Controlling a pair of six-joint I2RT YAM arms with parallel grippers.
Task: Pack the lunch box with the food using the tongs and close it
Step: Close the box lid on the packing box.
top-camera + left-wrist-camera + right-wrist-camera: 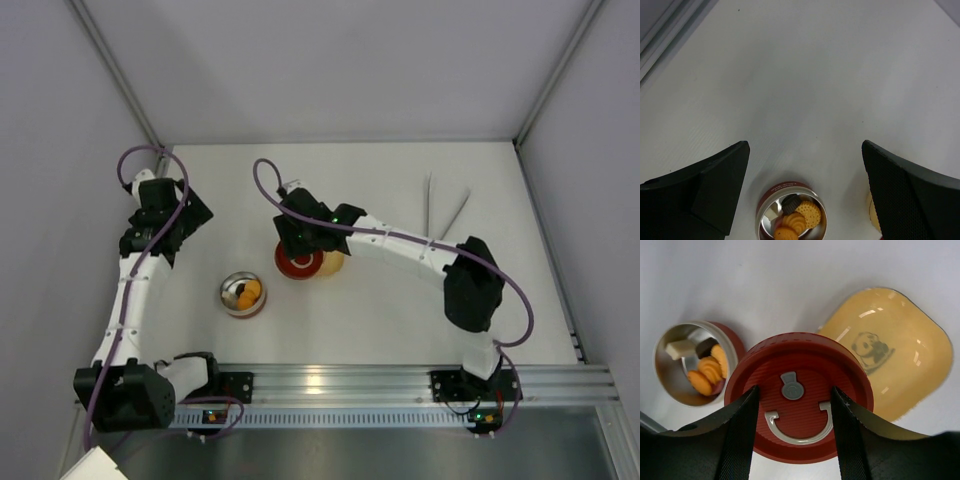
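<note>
White tabletop, grey walls: only the top view shows the long thin silver metal tongs (pixel 445 215) lying far right, well apart from the small round silver lunch box with red band (pixel 243 295), which stands open. Left wrist view: left gripper (pixel 805 147) fingers spread wide and empty, orange, brown and pale food pieces (pixel 796 220) inside the box. Right wrist view: right gripper (pixel 795 390) clamped on the red ribbed round lid (pixel 800 357), which overlaps the yellow rounded-square panda dish (pixel 895 340).
</note>
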